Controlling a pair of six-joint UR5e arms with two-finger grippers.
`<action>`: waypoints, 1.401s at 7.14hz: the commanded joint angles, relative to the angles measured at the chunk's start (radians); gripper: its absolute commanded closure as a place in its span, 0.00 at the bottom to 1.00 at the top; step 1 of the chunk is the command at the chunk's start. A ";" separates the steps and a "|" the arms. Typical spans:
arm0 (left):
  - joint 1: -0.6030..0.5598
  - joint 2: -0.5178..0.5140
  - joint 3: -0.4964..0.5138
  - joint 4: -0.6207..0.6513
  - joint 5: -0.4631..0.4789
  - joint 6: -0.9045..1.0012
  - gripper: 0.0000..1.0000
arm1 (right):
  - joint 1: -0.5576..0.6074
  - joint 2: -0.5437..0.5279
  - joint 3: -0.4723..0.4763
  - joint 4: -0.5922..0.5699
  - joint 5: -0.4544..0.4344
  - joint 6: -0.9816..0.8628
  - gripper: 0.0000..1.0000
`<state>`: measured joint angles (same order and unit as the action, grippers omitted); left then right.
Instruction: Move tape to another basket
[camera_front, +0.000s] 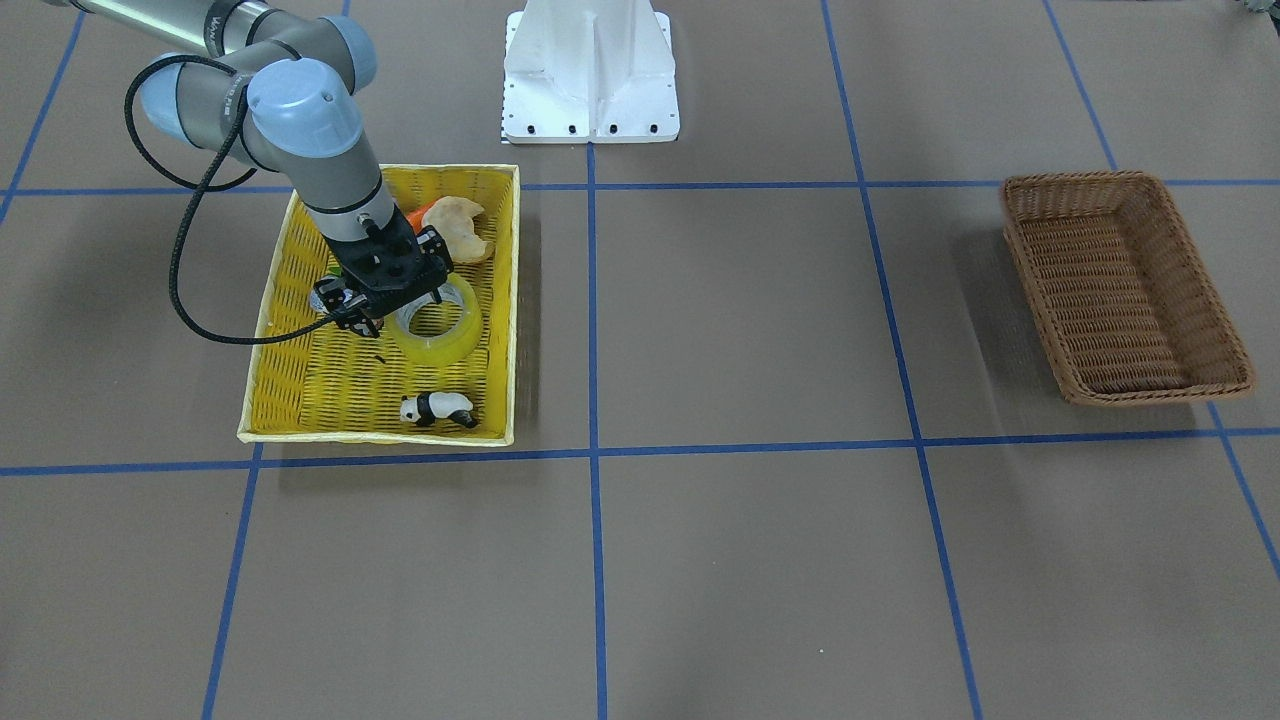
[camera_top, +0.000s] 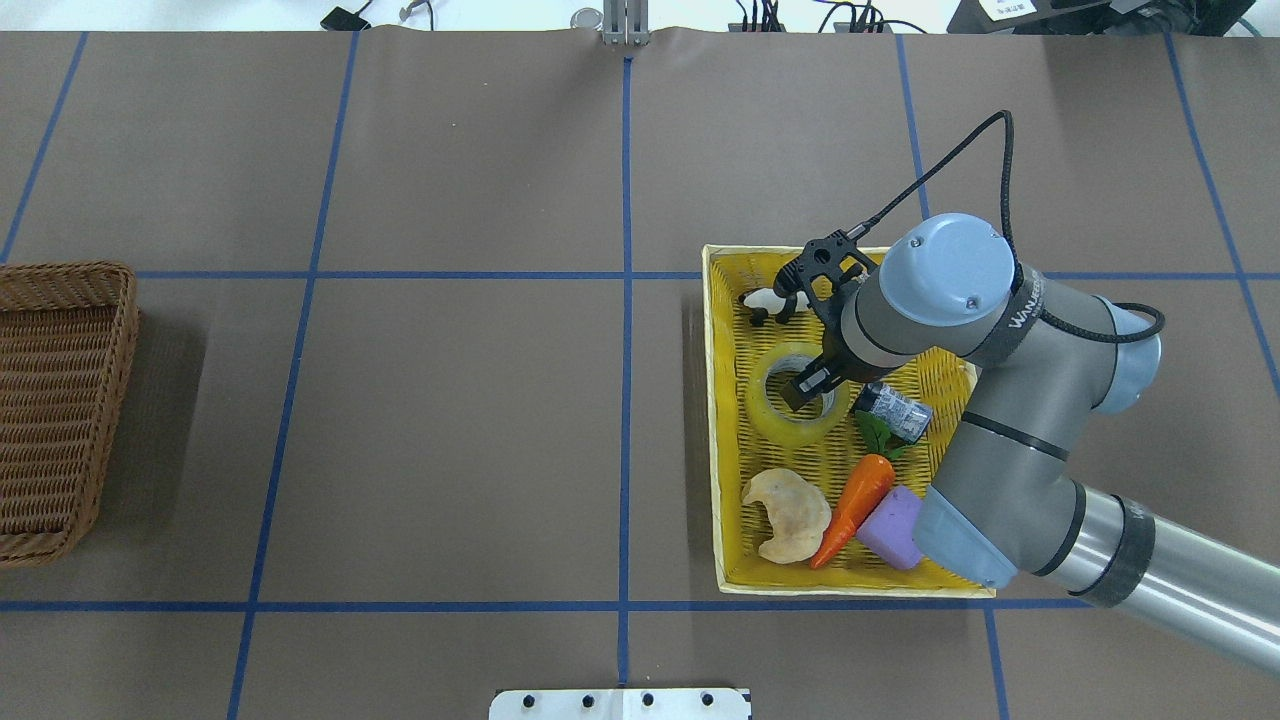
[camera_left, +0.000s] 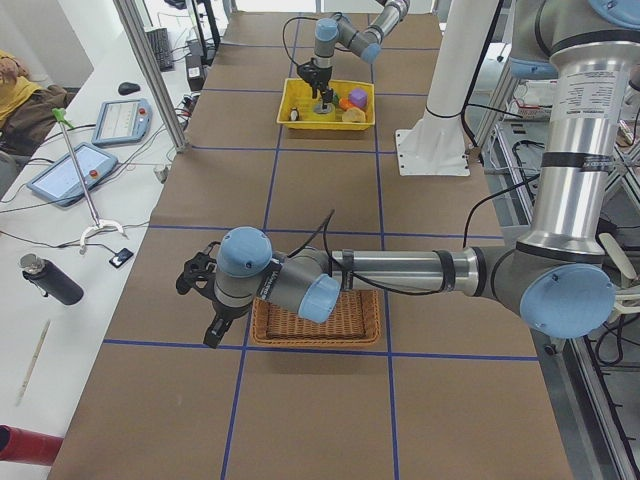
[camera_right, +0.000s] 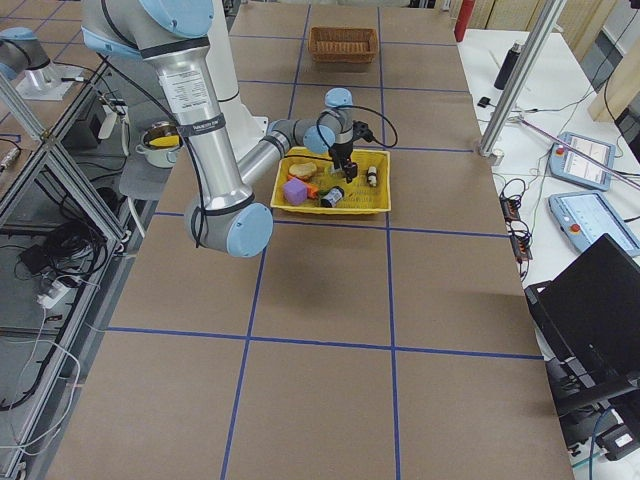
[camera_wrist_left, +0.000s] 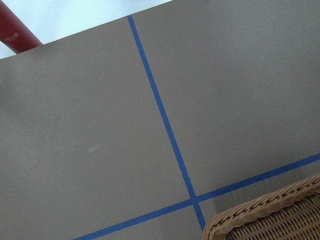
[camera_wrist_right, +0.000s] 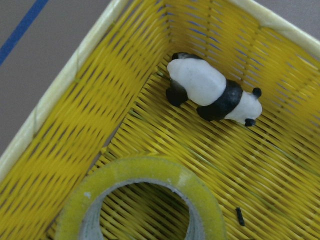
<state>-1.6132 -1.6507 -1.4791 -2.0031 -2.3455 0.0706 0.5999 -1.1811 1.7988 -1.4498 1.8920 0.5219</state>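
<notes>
One jaw of the open, empty right gripper (camera_front: 390, 305) sits inside the tape (camera_front: 440, 348) hole; best centre on its wall, squeeze firmly, lift straight up.

Brown table (camera_front: 700, 560) crossed by blue lines (camera_front: 595, 400); beside it, a white bench (camera_left: 30, 330) holds two pendants (camera_left: 122, 120) and a laptop (camera_right: 590, 300).

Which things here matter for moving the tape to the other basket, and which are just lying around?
For the job: tape, brown basket, yellow basket, right gripper.
Lying about: panda, carrot, purple toy, pale cracker, small bottle.
</notes>
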 joint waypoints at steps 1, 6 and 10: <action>0.001 0.000 -0.001 0.000 0.000 0.000 0.01 | 0.006 0.001 -0.024 0.002 0.001 -0.033 0.17; -0.001 -0.001 -0.003 0.000 0.000 0.000 0.01 | 0.006 0.005 -0.050 -0.007 0.057 -0.043 1.00; -0.001 0.000 0.000 0.000 -0.002 0.000 0.01 | 0.107 -0.005 0.034 -0.014 0.137 -0.045 1.00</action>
<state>-1.6134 -1.6506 -1.4794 -2.0033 -2.3458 0.0712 0.6621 -1.1816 1.7880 -1.4614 1.9906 0.4773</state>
